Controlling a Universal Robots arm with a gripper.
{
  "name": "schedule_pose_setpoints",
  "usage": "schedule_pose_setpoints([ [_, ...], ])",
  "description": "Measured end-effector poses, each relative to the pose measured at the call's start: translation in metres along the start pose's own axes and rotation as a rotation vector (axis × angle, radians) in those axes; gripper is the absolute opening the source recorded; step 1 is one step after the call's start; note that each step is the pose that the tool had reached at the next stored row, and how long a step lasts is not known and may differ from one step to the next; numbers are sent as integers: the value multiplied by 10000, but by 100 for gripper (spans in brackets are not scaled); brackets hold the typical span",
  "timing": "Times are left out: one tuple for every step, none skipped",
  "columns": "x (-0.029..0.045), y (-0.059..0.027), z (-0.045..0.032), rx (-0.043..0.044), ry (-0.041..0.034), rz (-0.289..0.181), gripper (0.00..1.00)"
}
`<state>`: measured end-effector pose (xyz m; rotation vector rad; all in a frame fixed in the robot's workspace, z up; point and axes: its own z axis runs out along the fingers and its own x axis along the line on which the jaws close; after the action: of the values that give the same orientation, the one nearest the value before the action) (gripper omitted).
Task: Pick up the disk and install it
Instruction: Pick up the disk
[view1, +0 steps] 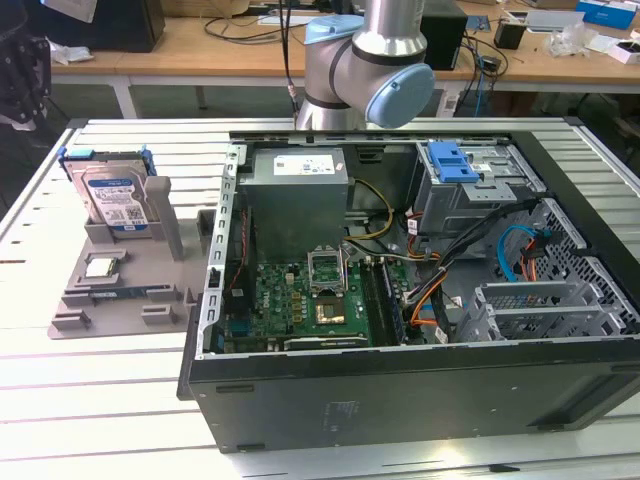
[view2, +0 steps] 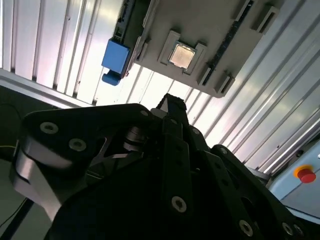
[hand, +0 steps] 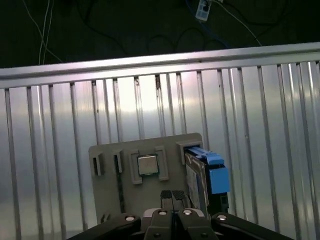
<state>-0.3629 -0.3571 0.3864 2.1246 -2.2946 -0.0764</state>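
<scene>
The disk (view1: 113, 197), a silver-grey hard drive with a blue-and-white label in a blue carrier frame, stands tilted in a grey holder (view1: 120, 300) at the exterior view's left. In the first wrist view the disk (hand: 207, 175) sits at one end of that holder (hand: 107, 182), seen from high above. My gripper (hand: 173, 196) hangs well above the holder with its black fingertips pressed together and nothing between them. In the second wrist view the gripper (view2: 172, 104) points toward the holder (view2: 210, 30), and the disk's blue carrier (view2: 115, 54) shows beside it.
An open computer case (view1: 400, 400) lies at the exterior view's right, with a grey power supply (view1: 298, 200), a motherboard (view1: 300, 295) and a blue bracket (view1: 455, 160) on a metal cage. A chip (hand: 147, 165) rests in the holder. The table (view1: 100, 400) is slatted metal.
</scene>
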Motion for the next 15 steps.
schedule_pose_setpoints([
  [0, 0, 0, -3, 6, -146, 11],
  [0, 0, 0, -6, 11, -248, 11],
  [0, 0, 0, -9, 16, -362, 11],
  [0, 0, 0, -11, 21, -471, 11],
  [0, 0, 0, -13, 27, -600, 11],
  [0, 0, 0, -17, 32, -708, 11],
  [0, 0, 0, -21, 40, -876, 11],
  [0, 0, 0, -23, 45, -997, 11],
  [0, 0, 0, -25, 48, -1084, 11],
  [0, 0, 0, -28, 54, -1208, 11],
  [0, 0, 0, -29, 57, -1284, 11],
  [0, 0, 0, -33, 65, -1437, 11],
  [0, 0, 0, -36, 71, -1593, 11],
  [0, 0, 0, -39, 76, -1695, 11],
  [0, 0, 0, -41, 80, -1781, 11],
])
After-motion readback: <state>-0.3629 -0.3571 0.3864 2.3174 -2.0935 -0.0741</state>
